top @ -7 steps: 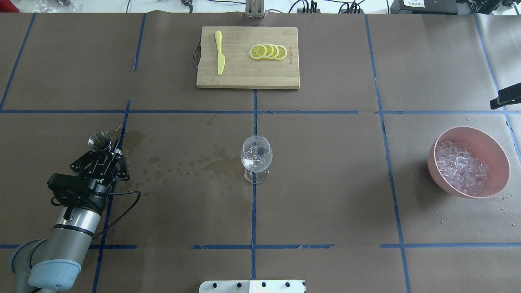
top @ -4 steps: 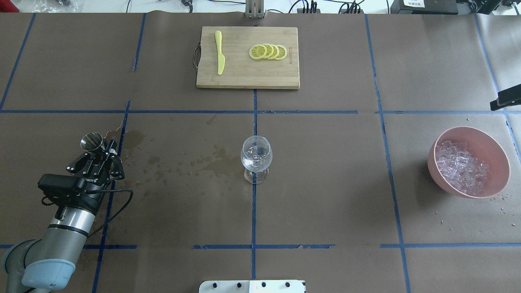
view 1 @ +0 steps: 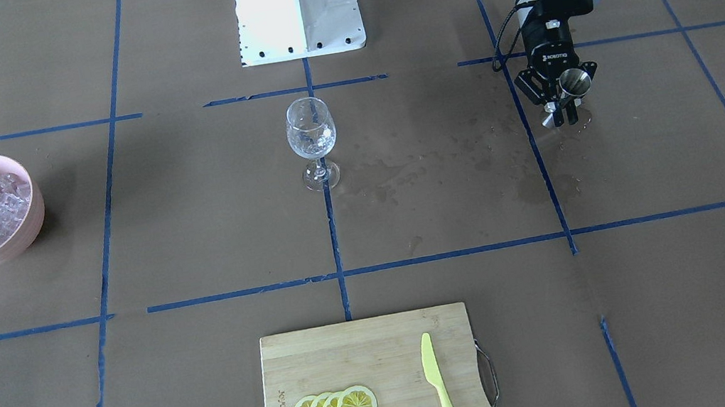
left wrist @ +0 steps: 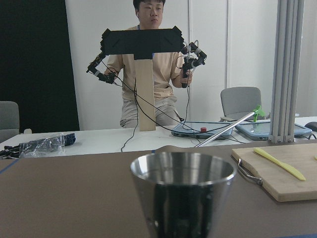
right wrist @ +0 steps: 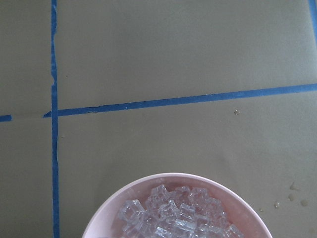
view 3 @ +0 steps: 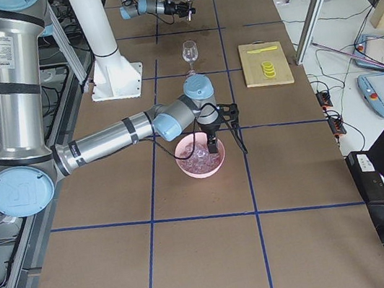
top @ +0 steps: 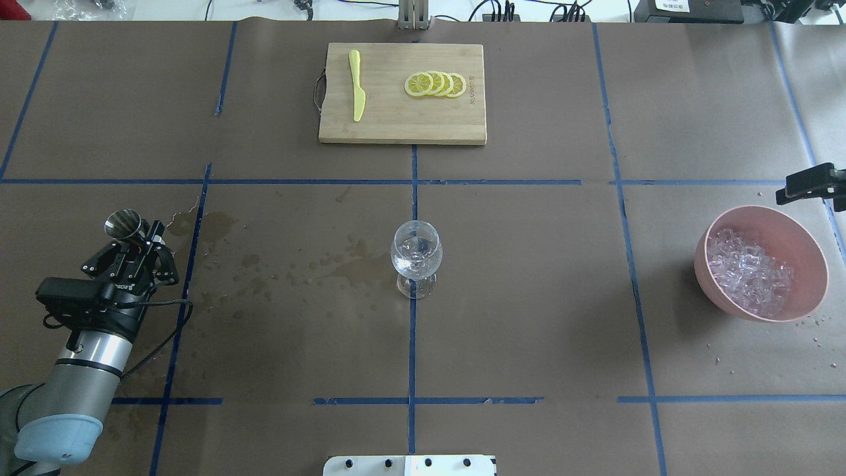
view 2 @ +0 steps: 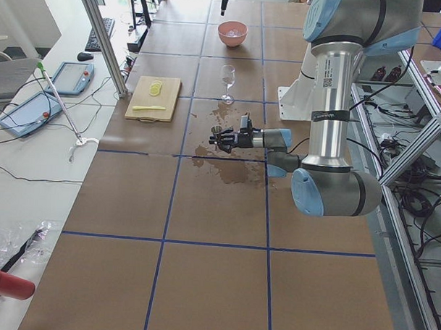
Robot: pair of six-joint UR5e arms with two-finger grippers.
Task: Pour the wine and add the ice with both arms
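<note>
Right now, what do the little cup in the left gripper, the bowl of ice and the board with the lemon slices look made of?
The cup looks like polished metal, likely steel: silvery, with sharp reflections. The bowl is matte, opaque pink with no glare, probably plastic, though ceramic is possible. The board is light wood, perhaps bamboo, with pale grain strips.

Glass (top: 416, 256) at centre, board (top: 390, 125) behind it, ice (top: 747, 274) in bowl (top: 805, 239) right, cup (top: 123, 223) in left tool (top: 143, 233), left.

"ROBOTIQ" in white on the left gripper (view 1: 562, 118) body. Cutting board (view 1: 370, 353) has an engraved brand mark, too small to read.
</note>
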